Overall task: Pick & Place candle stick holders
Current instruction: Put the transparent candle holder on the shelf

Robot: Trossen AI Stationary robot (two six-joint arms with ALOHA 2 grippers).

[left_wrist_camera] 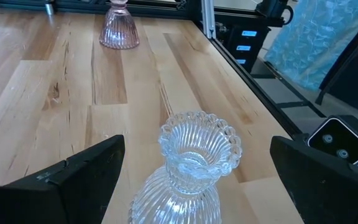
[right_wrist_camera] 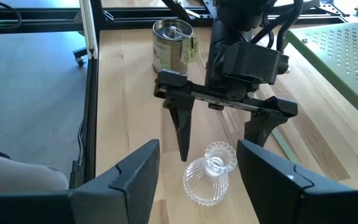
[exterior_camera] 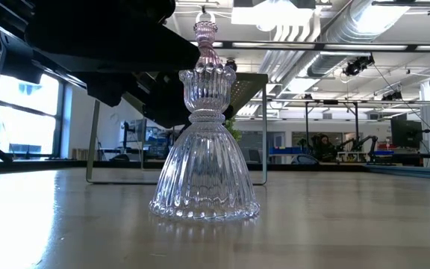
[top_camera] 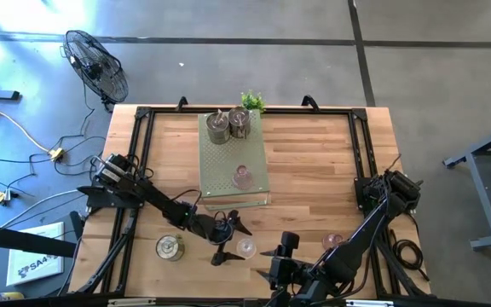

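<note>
A clear glass holder point(exterior_camera: 205, 146) stands upright on the wooden bench point(top_camera: 314, 162) near its front edge, ribbed and bell-shaped with a scalloped cup on top. The left end effector point(right_wrist_camera: 224, 138) hangs just over it with its two dark fingers point(right_wrist_camera: 183, 127) spread wide, one on each side of the glass and neither touching it. From that arm's own camera the clear holder point(left_wrist_camera: 188, 171) sits in the gap between the open fingers point(left_wrist_camera: 73, 183). The right end effector point(top_camera: 280, 271) waits high at the front edge, just beside the clear holder point(top_camera: 245, 248), its fingers point(right_wrist_camera: 126, 177) also open and holding nothing. A metal holder point(top_camera: 170, 248) stands to the left of the clear one, near the left arm; in the right wrist view it appears as a dull brass cylinder point(right_wrist_camera: 172, 46). A pink glass holder point(top_camera: 332, 241) stands on the bare wood to the right, near the right arm. Farther back, a pale green perforated board point(top_camera: 233, 158) lies in the middle of the bench. A second pink holder point(top_camera: 242, 177) stands on its near half, and two metal holders point(top_camera: 228, 125) stand side by side at its far end. A small green plant point(top_camera: 252, 101) sits just beyond them at the back edge. Past the bench, a fan point(top_camera: 96, 64) stands on the grey floor.
</note>
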